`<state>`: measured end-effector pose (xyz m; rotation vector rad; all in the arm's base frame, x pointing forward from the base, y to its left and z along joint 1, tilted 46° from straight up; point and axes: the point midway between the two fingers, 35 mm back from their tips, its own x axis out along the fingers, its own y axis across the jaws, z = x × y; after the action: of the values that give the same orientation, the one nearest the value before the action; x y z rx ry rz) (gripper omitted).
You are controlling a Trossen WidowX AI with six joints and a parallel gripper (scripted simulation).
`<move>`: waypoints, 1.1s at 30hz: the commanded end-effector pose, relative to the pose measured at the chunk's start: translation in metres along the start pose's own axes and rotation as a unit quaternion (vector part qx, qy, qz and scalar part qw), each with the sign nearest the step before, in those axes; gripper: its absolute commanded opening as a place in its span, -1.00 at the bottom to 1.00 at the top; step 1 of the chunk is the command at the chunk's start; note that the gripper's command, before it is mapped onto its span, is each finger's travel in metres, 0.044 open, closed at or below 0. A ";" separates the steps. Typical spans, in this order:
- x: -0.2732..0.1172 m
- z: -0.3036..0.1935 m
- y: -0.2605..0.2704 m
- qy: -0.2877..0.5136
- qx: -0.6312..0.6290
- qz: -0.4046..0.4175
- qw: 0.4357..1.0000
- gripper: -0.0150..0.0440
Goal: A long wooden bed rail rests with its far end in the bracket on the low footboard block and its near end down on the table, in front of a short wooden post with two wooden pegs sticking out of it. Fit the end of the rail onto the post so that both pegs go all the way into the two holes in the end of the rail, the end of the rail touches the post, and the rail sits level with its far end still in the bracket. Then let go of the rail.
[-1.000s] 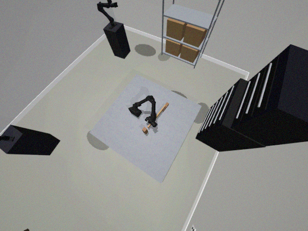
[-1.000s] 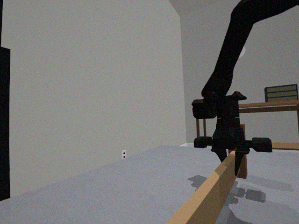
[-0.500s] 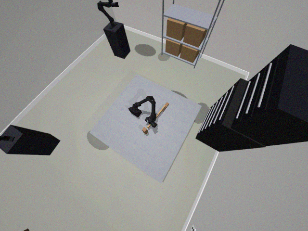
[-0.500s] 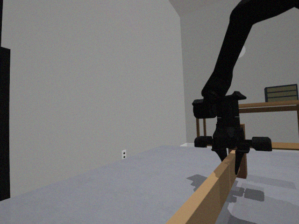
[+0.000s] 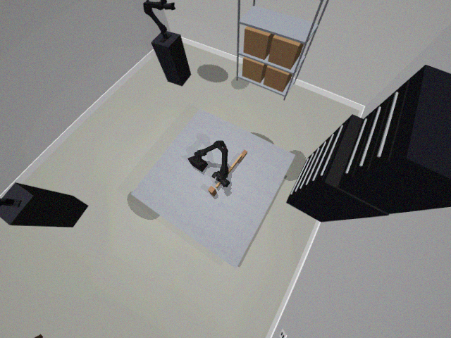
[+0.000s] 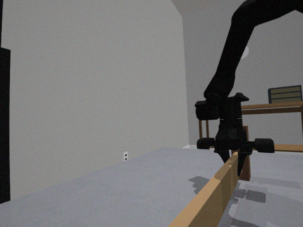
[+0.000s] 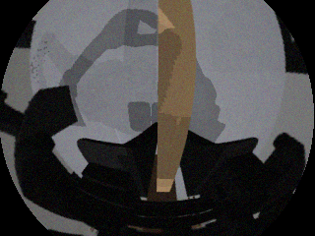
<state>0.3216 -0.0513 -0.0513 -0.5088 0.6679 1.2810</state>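
Note:
The long wooden rail (image 5: 237,162) (image 6: 208,195) (image 7: 178,84) runs from the footboard block (image 5: 244,152) toward the short brown post (image 5: 211,191) (image 6: 246,168). My gripper (image 5: 219,183) (image 6: 233,166) (image 7: 164,126) is shut on the rail close to its post end, with one finger on each side. That end is held off the table, in front of the post. The pegs and holes cannot be made out, and whether the rail end touches the post is hidden by the fingers. The far end appears to be at the footboard block; its seating in the bracket is too small to tell.
The arm's base (image 5: 197,163) stands on the grey table top (image 5: 232,232) to the left of the rail in the top view. The arm arches over toward the rail. Dark cabinets (image 5: 363,182), a shelf with boxes (image 5: 256,44) and two black pedestals stand beyond the table.

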 end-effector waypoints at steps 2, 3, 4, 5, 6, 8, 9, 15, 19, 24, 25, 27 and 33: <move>-0.004 -0.004 -0.004 0.001 0.000 -0.008 1.000 -0.49; -0.004 -0.004 -0.004 0.001 0.000 -0.008 1.000 -0.49; -0.004 -0.004 -0.004 0.001 0.000 -0.008 1.000 -0.49; -0.004 -0.005 -0.004 0.001 0.000 -0.008 1.000 -0.49; -0.004 -0.005 -0.004 0.001 0.000 -0.008 1.000 -0.49; -0.004 -0.005 -0.004 0.001 0.000 -0.008 1.000 -0.49; -0.004 -0.006 -0.004 0.001 0.000 -0.008 1.000 -0.49; -0.005 -0.008 -0.004 0.001 0.000 -0.008 1.000 -0.49; -0.005 -0.009 -0.004 0.001 0.000 -0.008 1.000 -0.49; -0.005 -0.010 -0.004 0.002 0.000 -0.008 1.000 -0.49; -0.005 -0.011 -0.004 0.002 0.000 -0.008 1.000 -0.49; -0.005 -0.011 -0.004 0.002 0.000 -0.008 1.000 -0.49; -0.004 -0.013 -0.003 0.002 0.000 -0.008 1.000 -0.49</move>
<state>0.3206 -0.0583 -0.0581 -0.5096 0.6683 1.2800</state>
